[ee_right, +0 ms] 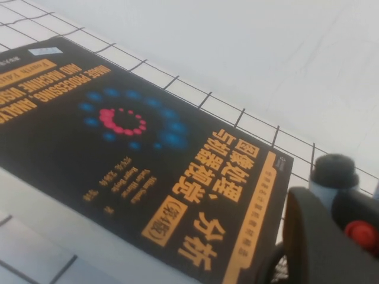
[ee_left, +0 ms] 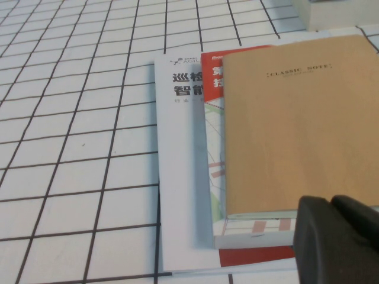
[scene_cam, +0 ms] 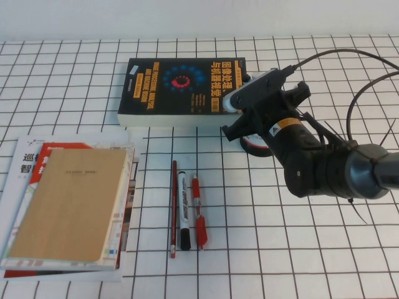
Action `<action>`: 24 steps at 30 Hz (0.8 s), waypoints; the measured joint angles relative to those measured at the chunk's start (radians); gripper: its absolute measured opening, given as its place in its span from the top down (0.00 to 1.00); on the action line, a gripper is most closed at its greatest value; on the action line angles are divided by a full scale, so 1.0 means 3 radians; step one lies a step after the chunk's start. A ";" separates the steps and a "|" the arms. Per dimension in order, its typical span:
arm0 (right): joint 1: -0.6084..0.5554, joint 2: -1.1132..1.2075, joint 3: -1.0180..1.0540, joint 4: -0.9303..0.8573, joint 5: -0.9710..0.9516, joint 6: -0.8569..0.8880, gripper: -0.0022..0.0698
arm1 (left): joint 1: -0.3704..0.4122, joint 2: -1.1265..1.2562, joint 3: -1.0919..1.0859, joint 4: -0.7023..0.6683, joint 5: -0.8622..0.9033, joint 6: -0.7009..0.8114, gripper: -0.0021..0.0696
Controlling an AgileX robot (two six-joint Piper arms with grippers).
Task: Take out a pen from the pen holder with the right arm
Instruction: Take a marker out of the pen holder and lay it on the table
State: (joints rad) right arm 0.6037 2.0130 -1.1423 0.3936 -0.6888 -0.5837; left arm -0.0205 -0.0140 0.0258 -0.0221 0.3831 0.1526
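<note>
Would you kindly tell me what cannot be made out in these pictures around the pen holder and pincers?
- Red-rimmed pen holder: high view, largely hidden under the right arm; pens uncountable.
- Right pincer, over the holder beside the black book: right wrist view, cut by the frame edge; any held pen unclear.
- Left pincer, by the tan notebook: left wrist view, cut by the edge; outside the high view.

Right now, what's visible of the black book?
The black book is a thick closed paperback: black cover, orange Chinese and English titles, a ring of blue and red dots, white page edges. It lies flat on the table, far side. The right gripper hangs beside its right corner; the left gripper is by the tan notebook.
</note>
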 joint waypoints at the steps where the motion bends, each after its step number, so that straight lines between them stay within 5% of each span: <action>1: 0.0000 -0.0019 0.0000 0.0000 0.0023 0.0000 0.91 | 0.0000 0.0000 0.0000 0.0000 0.0000 0.0000 0.98; 15: 0.0000 -0.0878 0.0006 0.0011 0.0588 0.0006 0.91 | 0.0000 0.0000 0.0000 0.0000 0.0000 0.0000 0.98; 24: 0.0000 -0.1834 0.0006 0.0136 0.2047 0.0053 0.91 | 0.0000 0.0000 0.0000 0.0000 0.0000 0.0000 0.98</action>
State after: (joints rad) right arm 0.6037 1.4627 -1.1405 0.4343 -0.0748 -0.5679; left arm -0.0205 -0.0140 0.0258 -0.0221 0.3831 0.1526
